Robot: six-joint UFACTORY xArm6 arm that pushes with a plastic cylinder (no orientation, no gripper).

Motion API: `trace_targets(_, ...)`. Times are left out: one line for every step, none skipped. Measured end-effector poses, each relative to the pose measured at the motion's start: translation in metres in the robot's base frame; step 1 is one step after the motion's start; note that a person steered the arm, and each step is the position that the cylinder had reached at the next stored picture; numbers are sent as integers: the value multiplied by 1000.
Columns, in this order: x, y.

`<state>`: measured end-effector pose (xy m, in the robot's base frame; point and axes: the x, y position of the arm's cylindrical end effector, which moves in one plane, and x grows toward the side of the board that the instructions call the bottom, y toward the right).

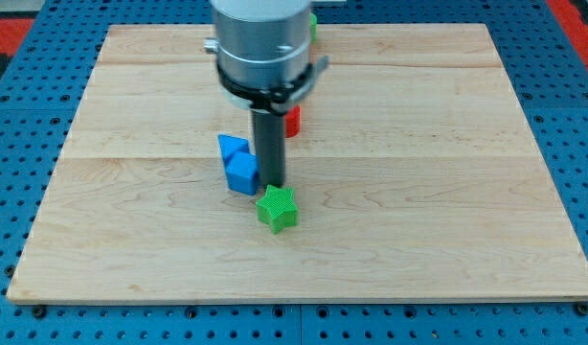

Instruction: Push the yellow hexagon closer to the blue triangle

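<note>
My tip [273,185] rests on the board just right of a blue cube [242,173] and just above a green star [277,209]. A blue triangle [233,147] lies touching the cube's upper left. A red block [293,121] shows partly behind the rod, its shape unclear. A green block [313,26] peeks out at the view's top behind the arm's body. No yellow hexagon is visible; the arm's body hides part of the board's top middle.
The wooden board [447,192] lies on a blue perforated table [16,144]. The arm's wide grey body [263,43] hangs over the board's top middle.
</note>
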<state>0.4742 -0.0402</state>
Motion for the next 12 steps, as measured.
trace_targets(-3,0)
trace_targets(-4,-5)
trace_targets(-16,-44)
trace_targets(-28,19)
trace_targets(-34,152)
trace_targets(-114,158)
trace_targets(-169,125)
trace_targets(-177,83)
trace_targets(-176,46)
trace_targets(-177,19)
trace_targets(-194,49)
trace_targets(-196,40)
